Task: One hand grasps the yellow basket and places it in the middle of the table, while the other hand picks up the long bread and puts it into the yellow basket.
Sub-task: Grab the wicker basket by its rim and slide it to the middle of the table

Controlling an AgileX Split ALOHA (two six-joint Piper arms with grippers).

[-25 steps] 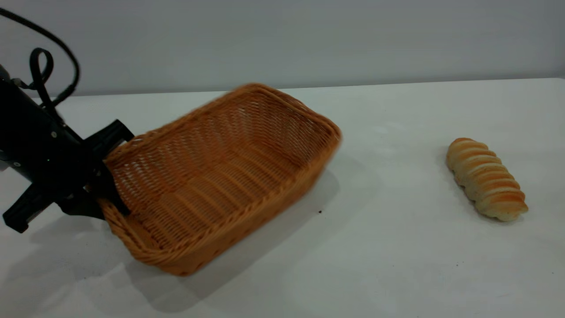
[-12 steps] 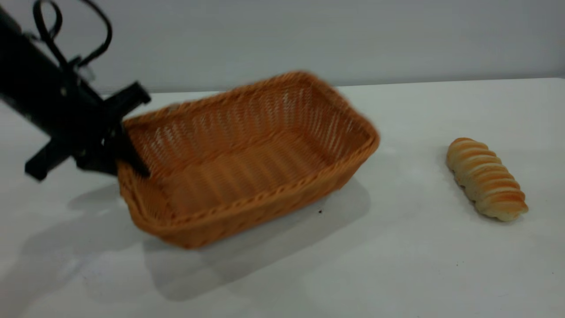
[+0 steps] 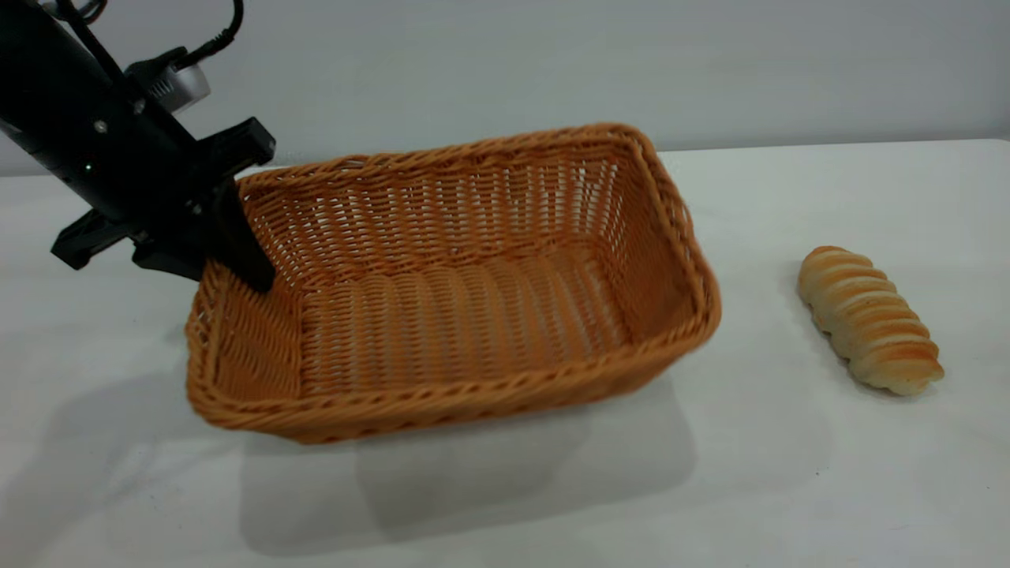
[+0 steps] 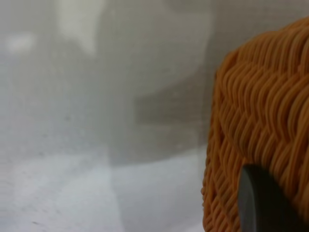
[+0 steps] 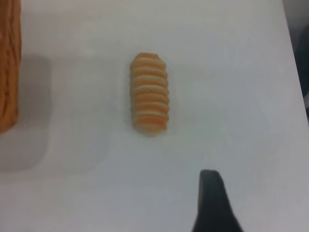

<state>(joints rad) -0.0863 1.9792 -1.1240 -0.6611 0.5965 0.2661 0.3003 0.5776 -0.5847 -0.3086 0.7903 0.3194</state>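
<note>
The yellow basket [image 3: 667,230], a big orange-tan wicker tray, hangs just above the table [image 3: 797,481] left of centre and casts a shadow below itself. My left gripper [image 3: 229,272] is shut on the basket's left rim, with one finger [image 3: 251,272] inside the wall. In the left wrist view the weave [image 4: 263,96] fills the side next to a dark finger [image 4: 260,205]. The long bread [image 3: 868,319] lies on the table to the right, apart from the basket. The right wrist view looks down on the bread [image 5: 150,94] with a black part of my right gripper [image 5: 212,208] short of it.
The white table stretches wide around both things, with a plain grey wall behind. The basket's corner [image 5: 7,72] shows at the edge of the right wrist view. The table's edge [image 5: 295,63] runs close beyond the bread there.
The left gripper has risen and moved right with the basket. The basket has swung from a tilted, skewed pose to nearly level and sits closer to the bread. The bread has not moved.
</note>
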